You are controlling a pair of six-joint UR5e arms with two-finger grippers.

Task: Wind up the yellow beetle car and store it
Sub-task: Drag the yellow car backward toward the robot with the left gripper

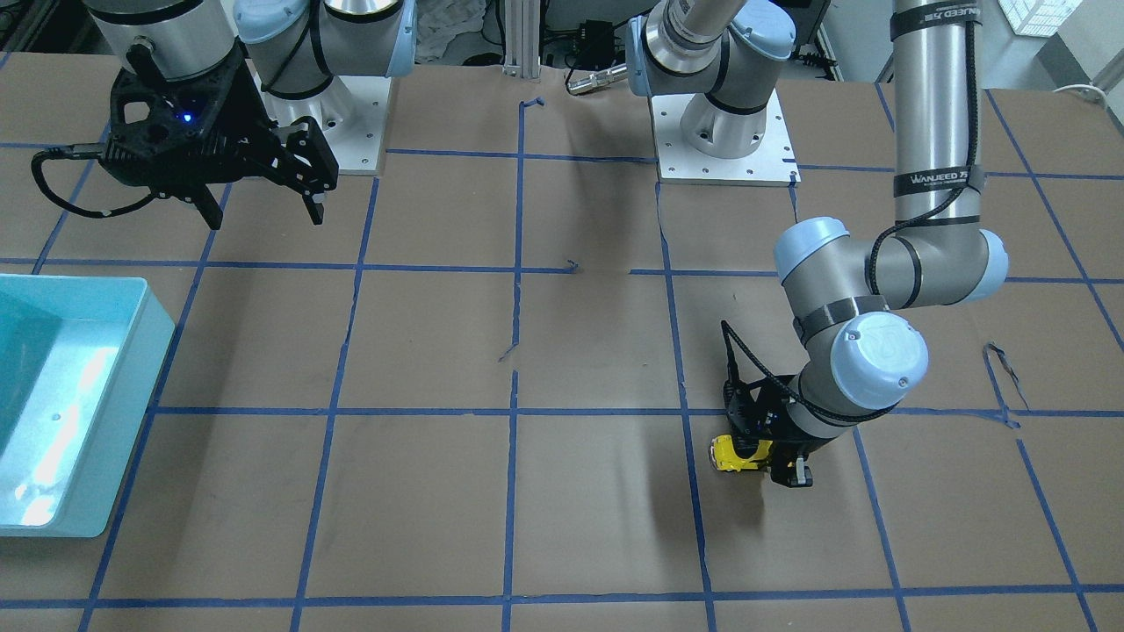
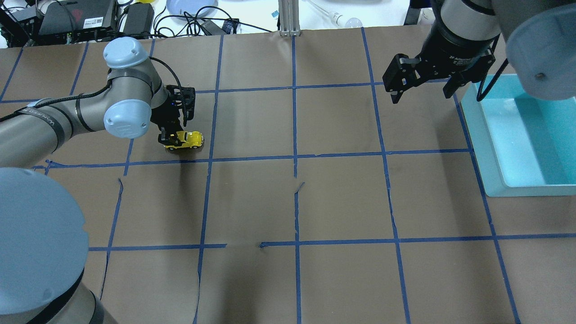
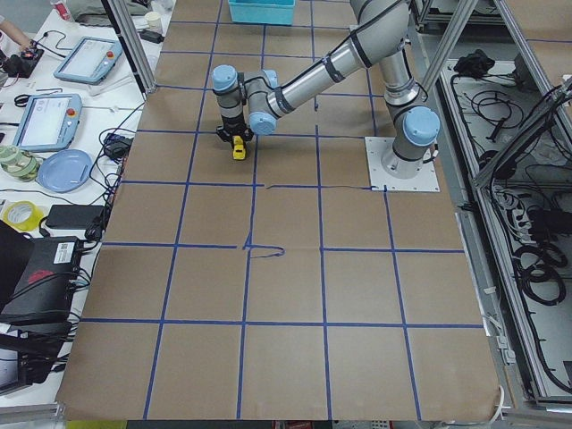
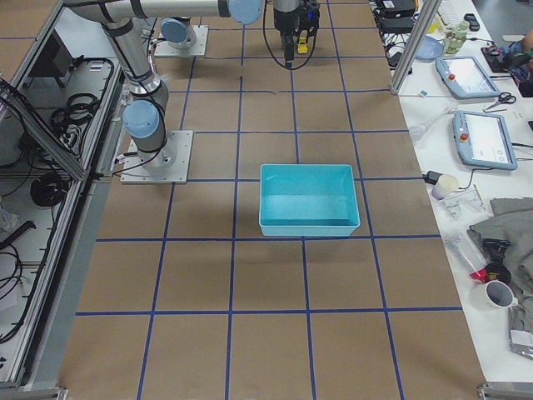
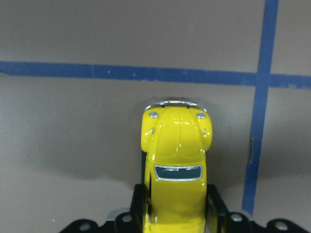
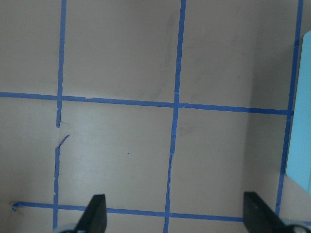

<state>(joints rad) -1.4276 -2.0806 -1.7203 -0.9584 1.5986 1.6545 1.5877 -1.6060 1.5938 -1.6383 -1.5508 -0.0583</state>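
The yellow beetle car (image 2: 185,140) rests on the brown table, left of middle in the overhead view. My left gripper (image 2: 170,137) is down at the table and shut on the car's rear half. The left wrist view shows the car (image 5: 176,165) from above, nose pointing away, its rear squeezed between the black fingers (image 5: 216,208). The front-facing view shows the car (image 1: 736,453) sticking out of the left gripper (image 1: 773,463). My right gripper (image 2: 423,87) hangs open and empty above the table beside the bin; its fingertips (image 6: 96,213) spread wide in the right wrist view.
A light-blue bin (image 2: 522,135) stands at the right edge of the table in the overhead view, with only glare showing on its floor; it also shows in the front-facing view (image 1: 88,421). Blue tape lines (image 2: 294,157) grid the brown paper.
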